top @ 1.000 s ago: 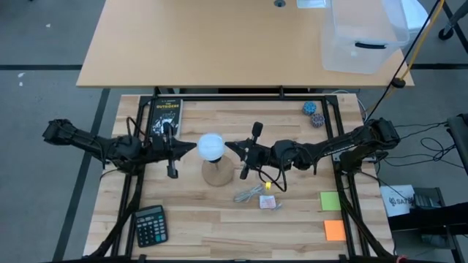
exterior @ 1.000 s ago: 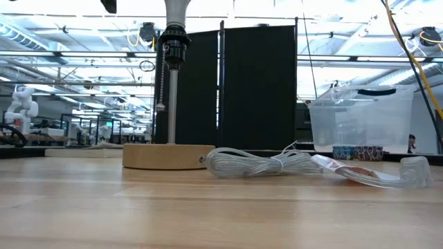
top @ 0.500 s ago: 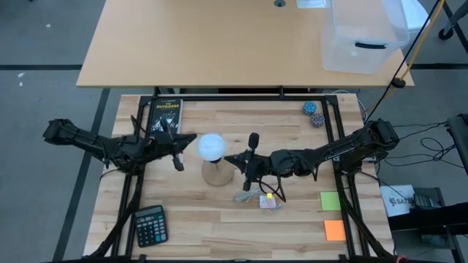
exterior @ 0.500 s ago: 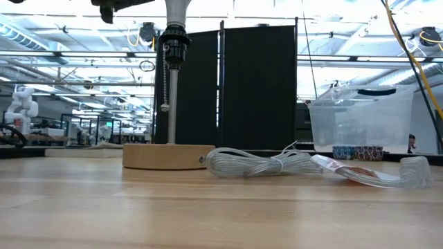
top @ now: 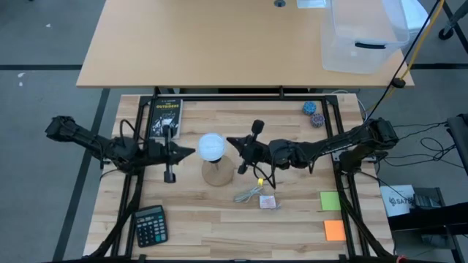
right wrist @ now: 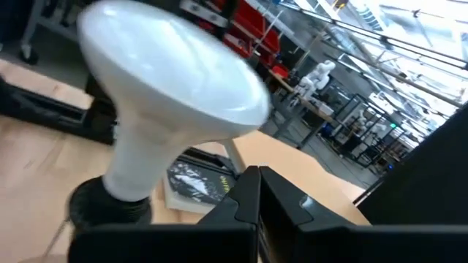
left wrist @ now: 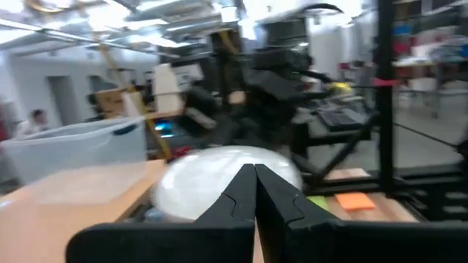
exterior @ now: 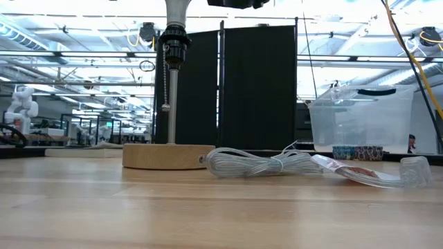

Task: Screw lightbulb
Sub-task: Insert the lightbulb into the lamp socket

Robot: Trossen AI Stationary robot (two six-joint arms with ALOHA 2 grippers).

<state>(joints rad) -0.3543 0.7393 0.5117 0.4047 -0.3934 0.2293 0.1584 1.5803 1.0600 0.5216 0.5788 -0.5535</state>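
Observation:
The white lightbulb [top: 211,146] sits upright in the black socket [exterior: 173,45] of the lamp, whose wooden base [top: 217,174] rests on the table. Its dome also shows in the left wrist view [left wrist: 219,175] and the right wrist view [right wrist: 172,88]. My left gripper [top: 193,151] is shut, level, its tips just left of the dome. My right gripper [top: 229,140] is shut, level, its tips just right of the dome with a small gap. My left gripper has its shut fingertips [left wrist: 254,175] right in front of the dome's left side, coming level from the table's left. I cannot tell whether they touch it.
The lamp's coiled clear cord [top: 251,194] and a crumpled plastic wrapper [top: 268,202] lie near the base. A book [top: 166,115], a calculator [top: 151,223], two sticky notes [top: 331,201], two small balls [top: 313,113] and a clear bin [top: 363,33] lie around.
Both grippers have rolled about their wrists and back beside the bulb. The left tips went a little toward the far edge and returned; the right tips went toward the near edge and returned toward the far edge. The bulb stays in the socket.

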